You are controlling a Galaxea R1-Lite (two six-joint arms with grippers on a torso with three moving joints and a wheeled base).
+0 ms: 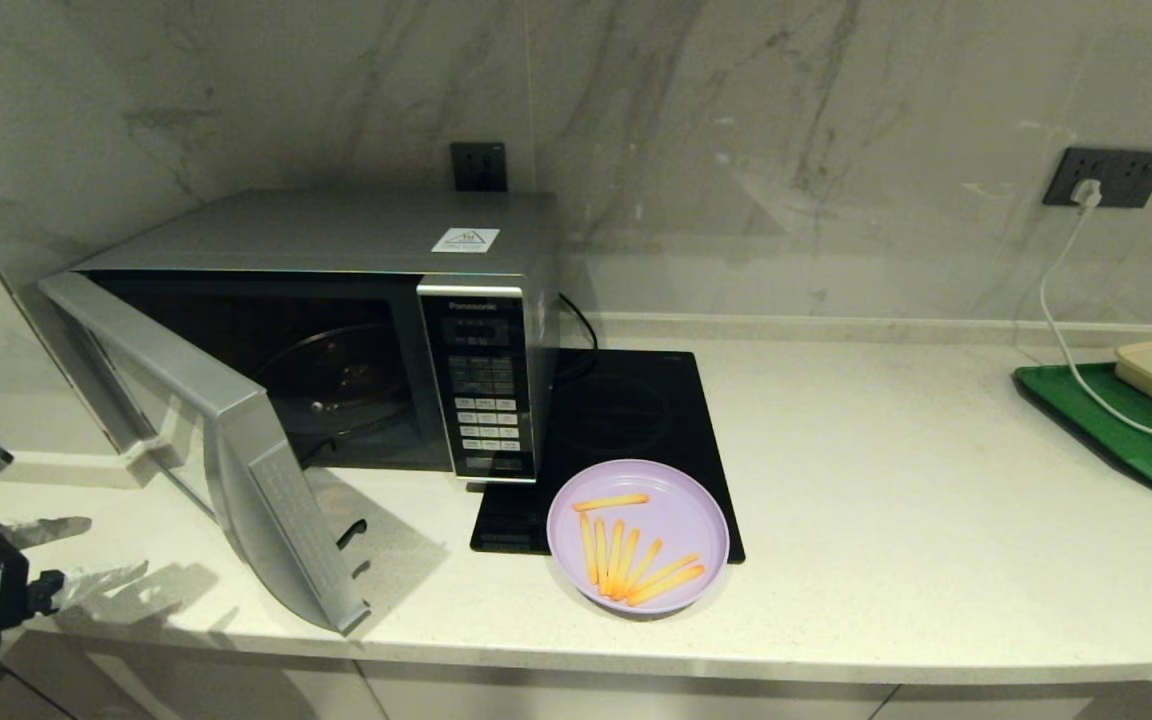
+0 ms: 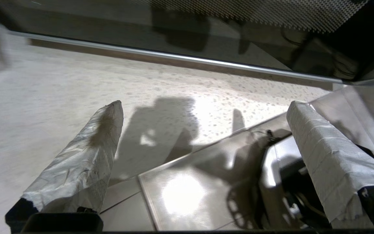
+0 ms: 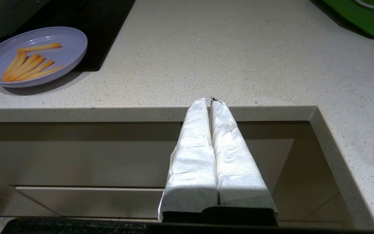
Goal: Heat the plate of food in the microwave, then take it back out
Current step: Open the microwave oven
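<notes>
Left claw [image 2: 203, 107] hangs off the table's [image 1: 886, 480] front left corner with its taped fingers [image 2: 86, 156] spread wide and empty, beside the microwave's [image 1: 336, 330] swung-open door [image 1: 236, 460]. Right claw [image 3: 210, 101] sits pressed shut on nothing, higher than the table and just out past its front edge. The plate of food [image 1: 638, 535] rests on the table, overlapping the black hob's [image 1: 616, 440] front corner, just right of the microwave.
</notes>
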